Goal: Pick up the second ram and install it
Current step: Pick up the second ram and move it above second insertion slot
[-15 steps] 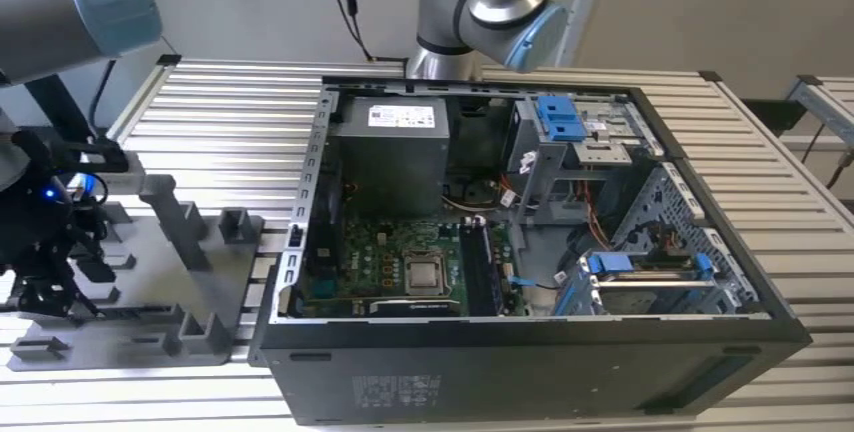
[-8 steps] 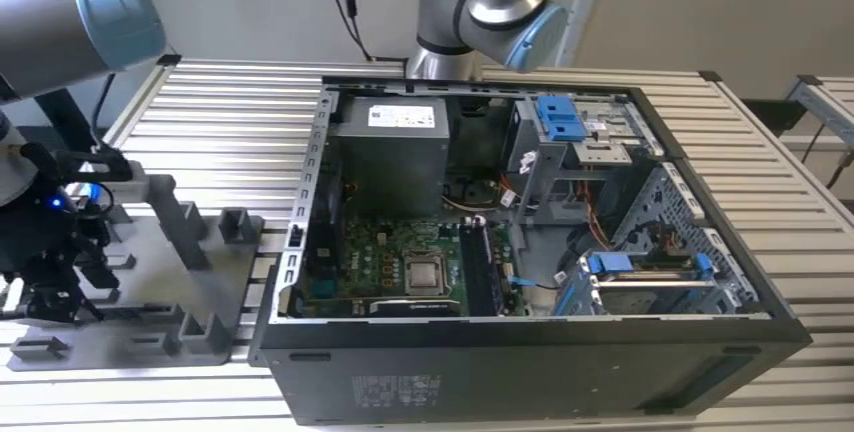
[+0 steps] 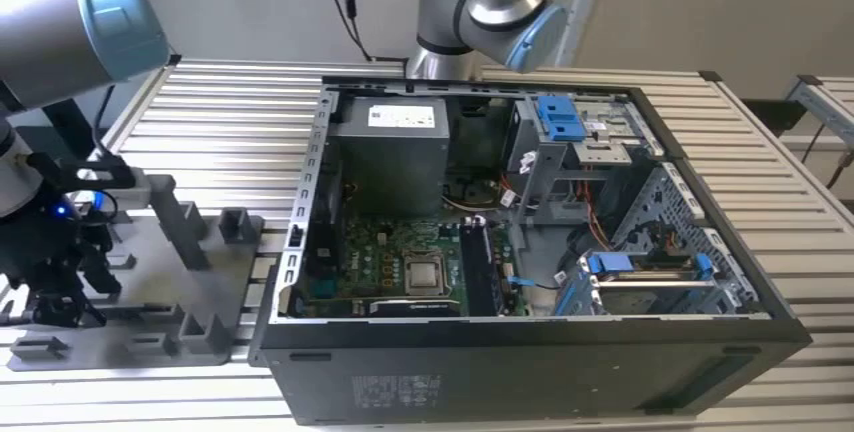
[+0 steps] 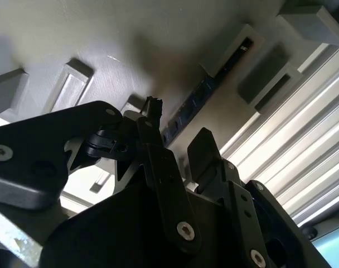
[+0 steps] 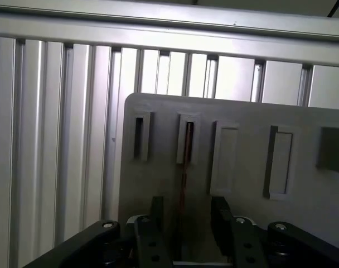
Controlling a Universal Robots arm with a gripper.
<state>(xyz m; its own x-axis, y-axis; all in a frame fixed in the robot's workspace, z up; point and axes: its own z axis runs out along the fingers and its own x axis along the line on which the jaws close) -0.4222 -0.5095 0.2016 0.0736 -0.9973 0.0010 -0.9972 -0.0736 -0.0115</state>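
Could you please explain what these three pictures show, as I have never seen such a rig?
This is a robot arm working at a slatted metal table. The exterior view, from a camera off the arm, shows an open computer case and, to the exterior view's left, a grey holder plate. The two wrist views come from cameras riding on the arm, looking past its black gripper. In both wrist views the gripper is open over the plate, one finger on each side of the second ram, a thin dark memory stick standing on edge in a slot. Nothing is held yet.
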